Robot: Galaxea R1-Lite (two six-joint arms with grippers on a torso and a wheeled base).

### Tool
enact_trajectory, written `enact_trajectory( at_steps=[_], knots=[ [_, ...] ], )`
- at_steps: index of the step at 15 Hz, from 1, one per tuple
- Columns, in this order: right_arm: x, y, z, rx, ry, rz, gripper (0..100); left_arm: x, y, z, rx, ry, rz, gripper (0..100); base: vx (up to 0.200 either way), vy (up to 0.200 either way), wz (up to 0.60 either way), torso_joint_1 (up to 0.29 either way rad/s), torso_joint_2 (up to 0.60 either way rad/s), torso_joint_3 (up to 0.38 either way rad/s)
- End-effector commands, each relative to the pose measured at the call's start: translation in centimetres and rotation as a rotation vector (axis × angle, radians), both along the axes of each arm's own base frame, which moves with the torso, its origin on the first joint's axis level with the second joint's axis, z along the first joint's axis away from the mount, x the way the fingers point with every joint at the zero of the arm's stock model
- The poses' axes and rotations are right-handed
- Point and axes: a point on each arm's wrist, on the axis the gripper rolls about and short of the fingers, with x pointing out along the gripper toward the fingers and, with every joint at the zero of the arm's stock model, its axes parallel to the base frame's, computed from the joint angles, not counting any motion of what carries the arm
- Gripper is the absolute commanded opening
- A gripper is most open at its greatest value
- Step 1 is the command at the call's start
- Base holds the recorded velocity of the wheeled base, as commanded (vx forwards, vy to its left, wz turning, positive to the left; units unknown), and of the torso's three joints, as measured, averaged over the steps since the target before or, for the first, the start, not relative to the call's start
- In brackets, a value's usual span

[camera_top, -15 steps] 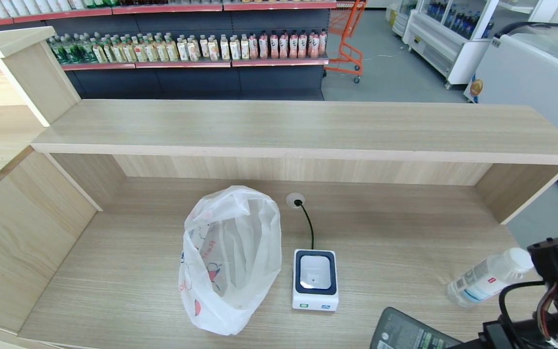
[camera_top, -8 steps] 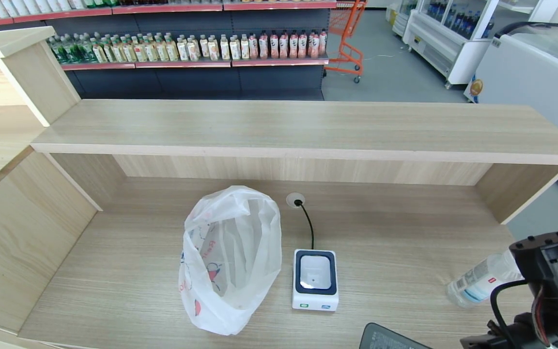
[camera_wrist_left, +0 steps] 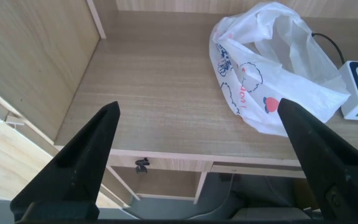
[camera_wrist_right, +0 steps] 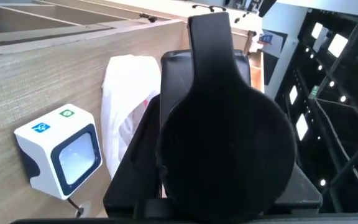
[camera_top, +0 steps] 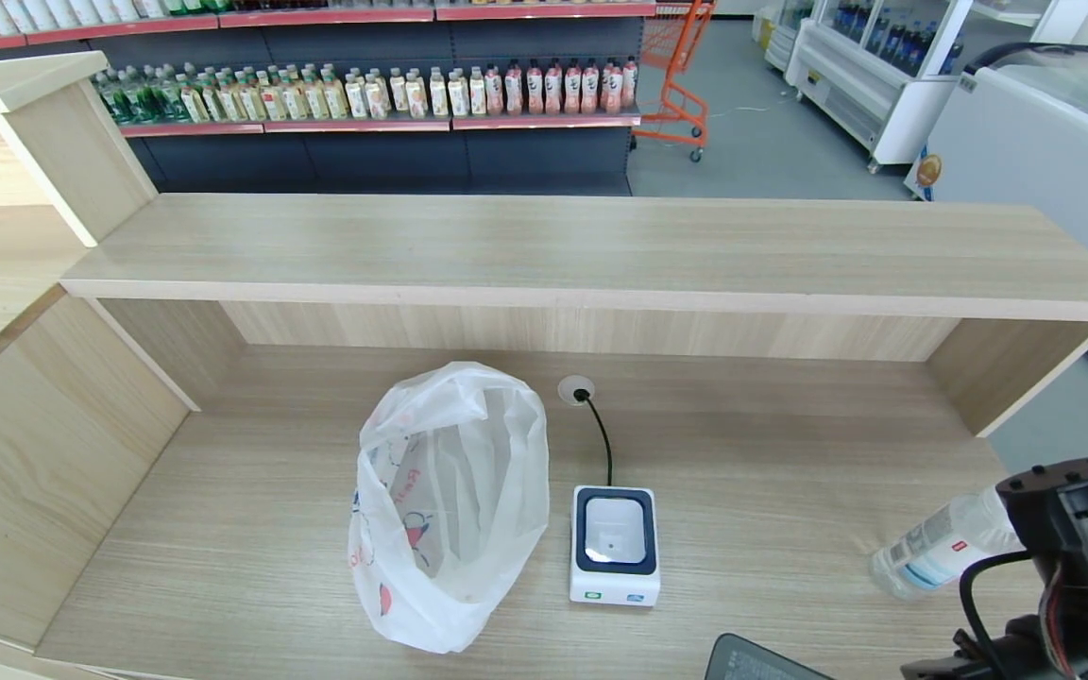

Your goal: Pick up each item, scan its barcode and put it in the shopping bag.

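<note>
Left gripper [camera_wrist_left: 199, 104] wide open and empty, right gripper [camera_wrist_right: 219, 143] closed on dark packet [camera_top: 757, 662], shopping bag [camera_top: 450, 501] just beside scanner [camera_top: 614, 544] on worktop [camera_top: 223, 529], bottle [camera_top: 939, 548] standing far right.

From my seat the lower counter [camera_top: 790, 491] is straight ahead, with a raised ledge [camera_top: 601, 246] running along its far side. The shopping bag [camera_top: 450, 501] stands about mid-counter with the scanner [camera_top: 614, 545] just beside it on the right. The scanner's cable [camera_top: 601, 436] runs back to a grommet hole [camera_top: 575, 388] behind it. A bottle [camera_top: 941, 545] stands upright far off to the right, well apart from the scanner. A flat pack [camera_top: 752, 663] pokes in at the near edge, right of the scanner. Beyond the ledge are drink shelves [camera_top: 365, 94], a trolley [camera_top: 681, 66] to their right, and freezers [camera_top: 884, 76] further right.
</note>
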Motion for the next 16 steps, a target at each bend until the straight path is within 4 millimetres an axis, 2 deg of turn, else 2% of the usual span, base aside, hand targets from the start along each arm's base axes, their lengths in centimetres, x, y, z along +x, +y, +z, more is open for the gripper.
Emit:
enact_trajectory(
  at_steps=[1, 9, 10, 11, 13, 14, 15, 16],
  knots=[
    [0.3, 0.1, -0.1, 0.0, -0.06, 0.027, 0, 0.0, 0.0, 0.0, 0.0, 0.002, 0.0, 100, 0.0, 0.0, 0.0, 0.0, 0.0, 0.0],
    [0.3, 0.2, 0.4, 0.008, -0.013, 0.002, 0, 0.0, 0.0, 0.0, 0.0, 0.0, 0.0, 100, 0.0, 0.0, 0.0, 0.0, 0.0, 0.0],
    [0.3, 0.1, 0.6, 0.013, 0.005, -0.012, 0, 0.0, 0.0, 0.0, 0.0, 0.002, 0.0, 100, 0.0, 0.0, 0.0, 0.0, 0.0, 0.0],
    [0.0, 0.0, 1.9, 0.039, 0.04, -0.048, 0, 0.0, 0.0, 0.0, 0.0, 0.002, 0.0, 100, 0.0, 0.0, 0.0, 0.0, 0.0, 0.0],
    [-1.0, -1.3, 7.7, 0.174, 0.094, -0.204, 0, 0.0, 0.0, 0.0, 0.0, 0.002, 0.0, 100, 0.0, 0.0, 0.0, 0.0, 0.0, 0.0],
    [-1.3, -2.8, 9.1, 0.22, 0.163, -0.372, 0, 0.0, 0.0, 0.0, 0.0, 0.0, 0.0, 100, 0.0, 0.0, 0.0, 0.0, 0.0, 0.0],
    [-2.0, -4.2, 8.9, 0.259, 0.326, -0.554, 0, 0.0, 0.0, 0.0, 0.0, 0.0, 0.0, 100, 0.0, 0.0, 0.0, 0.0, 0.0, 0.0],
    [-3.1, -5.5, 7.7, 0.313, 0.489, -0.711, 0, 0.0, 0.0, 0.0, 0.0, 0.0, 0.0, 100, 0.0, 0.0, 0.0, 0.0, 0.0, 0.0]
  ],
)
